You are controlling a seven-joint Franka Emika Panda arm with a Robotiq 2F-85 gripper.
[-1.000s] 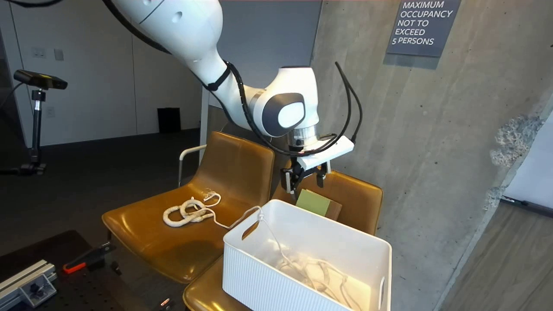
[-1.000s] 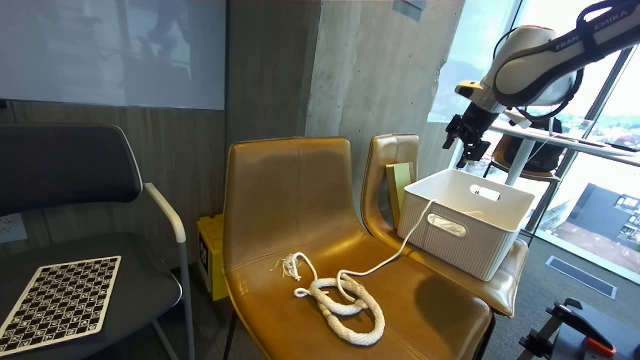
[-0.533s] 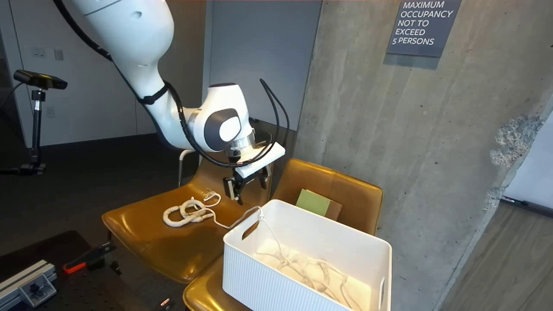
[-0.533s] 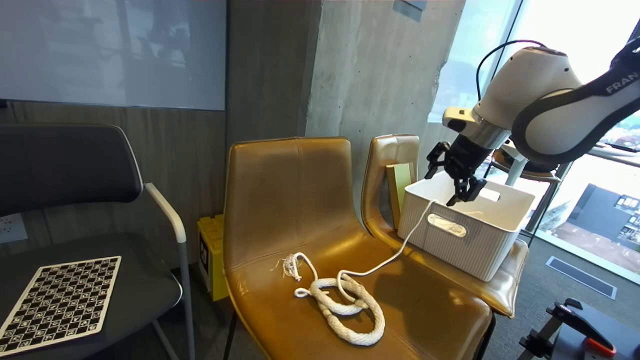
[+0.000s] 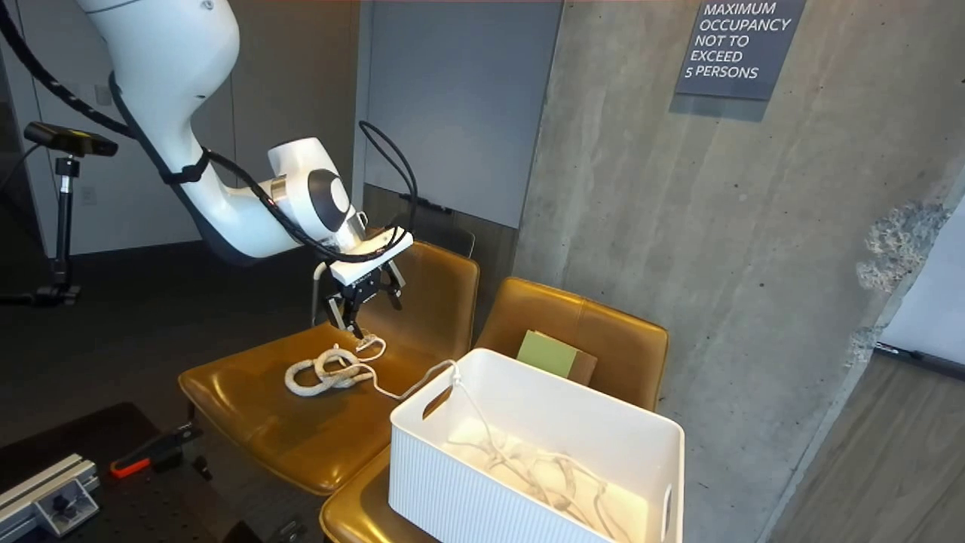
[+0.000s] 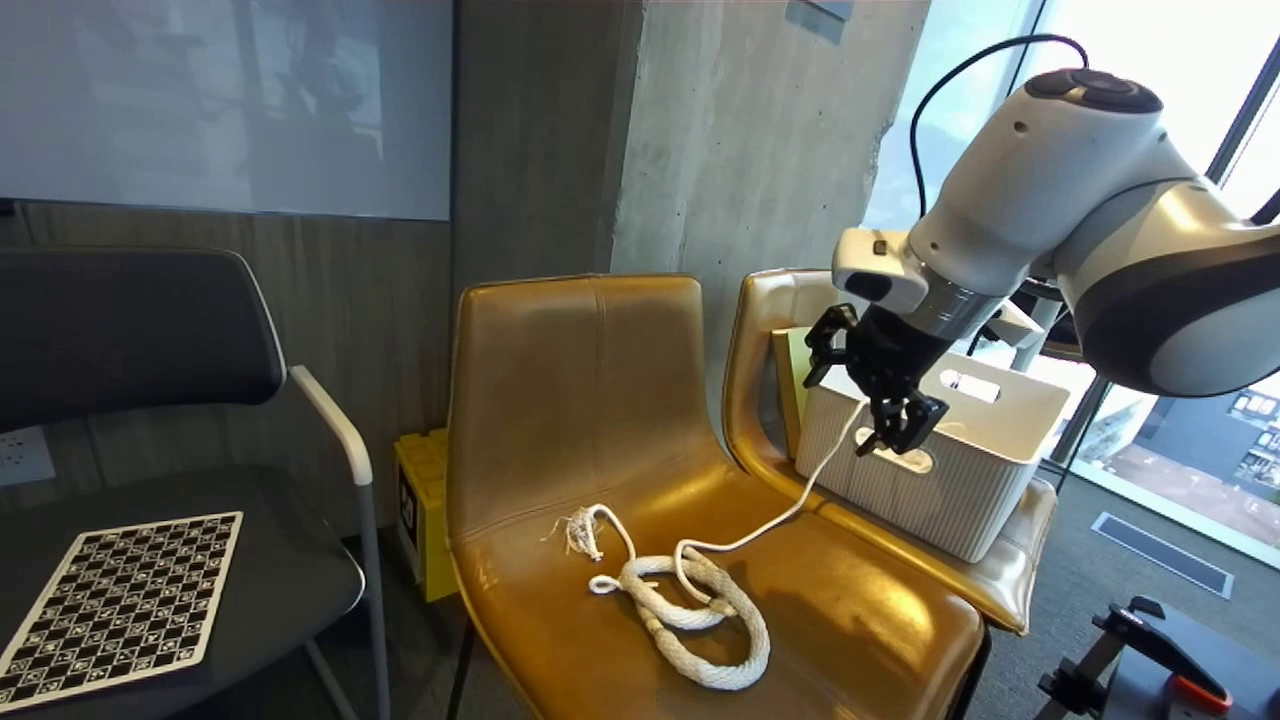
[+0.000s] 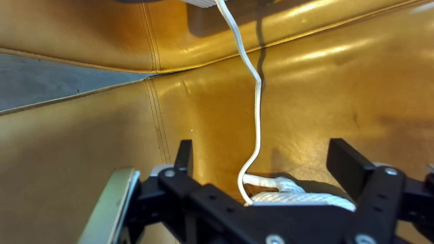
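I have my two blocky black fingers (image 7: 349, 169) spread wide apart, hanging in the air over a glossy tan leather chair (image 6: 580, 400). In the gap between them, from my wrist, I see a thin white cord (image 7: 258, 112) down on its seat. Closer in below my fingers, partly out of my wrist's sight, a thick white braided rope (image 7: 305, 197) lies in loops on that same seat, apart from me; the cord runs from it. Beyond my fingers the cord climbs over the rim of a white ribbed plastic bin (image 5: 452, 467) with oval hand slots, and inside it lies in loose tangles. The bin sits on a second tan leather chair (image 5: 633, 343), right beside the one under me, with a flat green panel (image 5: 546, 353) standing between it and the backrest. Well away from me, past the first chair, a black-and-white patterned board (image 6: 125, 610) rests on a dark grey chair (image 6: 130, 330), and a yellow box (image 6: 435, 530) stands near it.
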